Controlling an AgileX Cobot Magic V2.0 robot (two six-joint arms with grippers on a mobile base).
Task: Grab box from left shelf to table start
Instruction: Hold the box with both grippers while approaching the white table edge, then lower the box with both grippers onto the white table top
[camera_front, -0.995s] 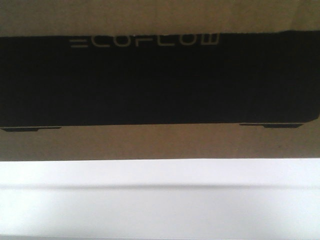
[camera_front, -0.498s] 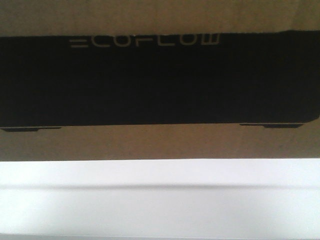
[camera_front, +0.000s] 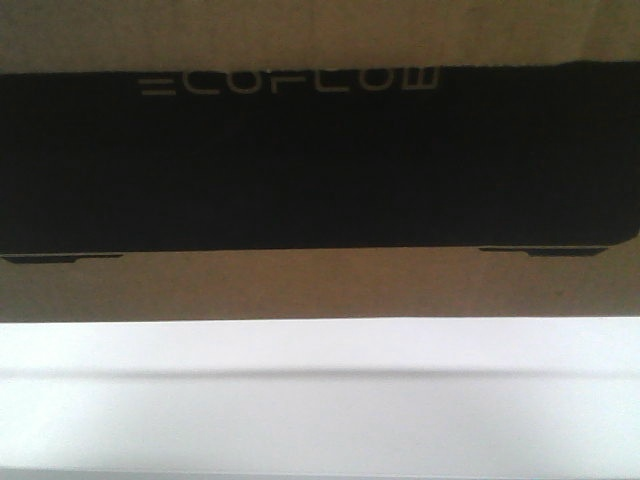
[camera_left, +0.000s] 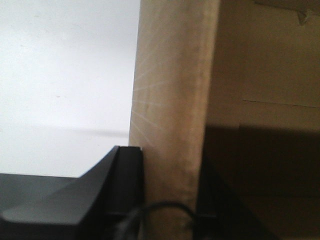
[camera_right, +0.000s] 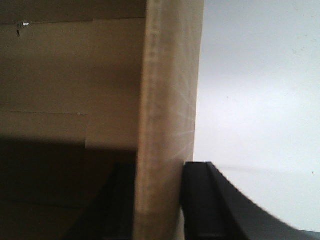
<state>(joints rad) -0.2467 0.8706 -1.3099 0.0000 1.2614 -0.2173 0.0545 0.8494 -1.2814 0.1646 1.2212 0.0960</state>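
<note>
The box (camera_front: 320, 285) wall is pinched by both the left gripper (camera_left: 167, 200) and right gripper (camera_right: 157, 200); uneven release could tilt it on the table (camera_front: 320, 400).

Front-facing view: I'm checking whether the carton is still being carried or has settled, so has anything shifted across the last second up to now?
Nothing visibly changed. The ECOFLOW carton fills the view in the same place, its black panel and lettering unmoved above the white table. Now, each wrist view shows a carton wall between the fingers of the left tool and the right tool.
</note>
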